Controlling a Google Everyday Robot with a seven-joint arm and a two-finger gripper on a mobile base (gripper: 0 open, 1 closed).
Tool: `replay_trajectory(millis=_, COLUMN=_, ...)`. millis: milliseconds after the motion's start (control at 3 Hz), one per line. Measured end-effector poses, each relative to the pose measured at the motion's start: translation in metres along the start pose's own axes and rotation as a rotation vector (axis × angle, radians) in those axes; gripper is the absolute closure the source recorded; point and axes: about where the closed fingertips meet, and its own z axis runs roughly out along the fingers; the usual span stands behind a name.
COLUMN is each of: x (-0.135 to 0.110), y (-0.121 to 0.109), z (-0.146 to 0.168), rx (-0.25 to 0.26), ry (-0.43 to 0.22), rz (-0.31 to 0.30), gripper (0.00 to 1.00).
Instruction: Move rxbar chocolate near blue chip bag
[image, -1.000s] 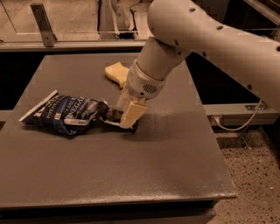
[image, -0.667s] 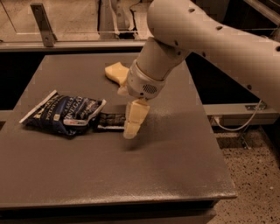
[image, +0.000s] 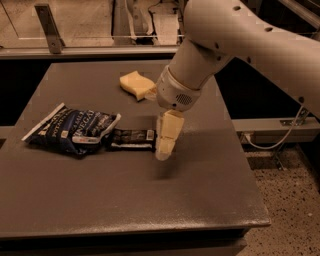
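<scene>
**One bar, one bag, one sponge, one gripper over the table**

Three loose things lie on the flat dark grey table, one of each. The small flat rxbar chocolate in its glossy black wrapper with white lettering lies near the table's middle. Its left end touches the right edge of the crinkled dark blue foil chip bag with white lettering. Well apart from both, toward the far edge, sits a single wavy pale yellow sponge.

The one pale two-finger gripper hangs tip-down at the bar's right end, on a thick cream-white robot arm. It casts a faint shadow on the table below it. Nothing shows in its grasp, and the jaws are wide open.

The gripper covers the bar's right end, so whether they touch cannot be made out. The gripper's far finger overlaps the sponge's right end. The arm itself runs out of view at the top and right edges. The lettering on the bar is too small to read.
</scene>
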Motion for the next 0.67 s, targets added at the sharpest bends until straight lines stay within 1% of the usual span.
replay_trajectory(millis=333, x=0.024, y=0.004, z=-0.021, rx=0.022, ry=0.001, rz=0.036, gripper=0.0)
replay_trajectory(millis=667, x=0.048, y=0.007, z=-0.037, rx=0.06, ry=0.018, rz=0.093, gripper=0.0)
